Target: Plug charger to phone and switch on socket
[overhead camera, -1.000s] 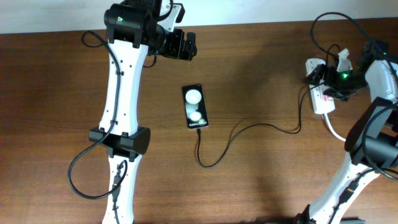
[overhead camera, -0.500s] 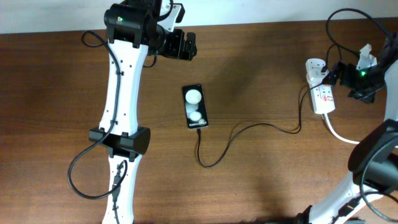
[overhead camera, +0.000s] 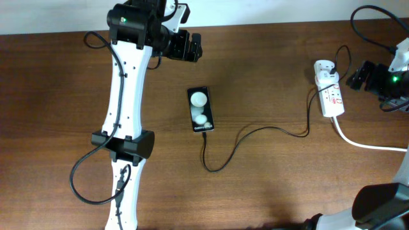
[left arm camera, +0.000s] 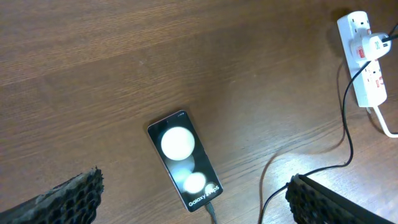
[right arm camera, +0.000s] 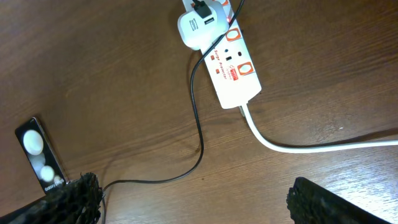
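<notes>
The black phone [overhead camera: 200,109] lies flat mid-table, its glossy face showing two white spots; it also shows in the left wrist view [left arm camera: 185,161] and the right wrist view [right arm camera: 41,155]. The thin black charger cable [overhead camera: 255,132] has its tip in the phone's near end and loops right to a white adapter on the socket [overhead camera: 330,96], a white power strip with red markings, also in the right wrist view [right arm camera: 233,68]. My left gripper [overhead camera: 189,47] is open and empty, high beyond the phone. My right gripper [overhead camera: 358,75] is open and empty, right of the socket.
The socket's thick white cord [overhead camera: 367,144] runs off to the right edge. The robots' own black wires loop at the left arm base [overhead camera: 83,182] and above the right arm [overhead camera: 370,19]. A white wall edge borders the table's far side.
My right arm has pulled away to the right from the socket, which it was over a second ago. The left arm, phone and cable have not moved.
</notes>
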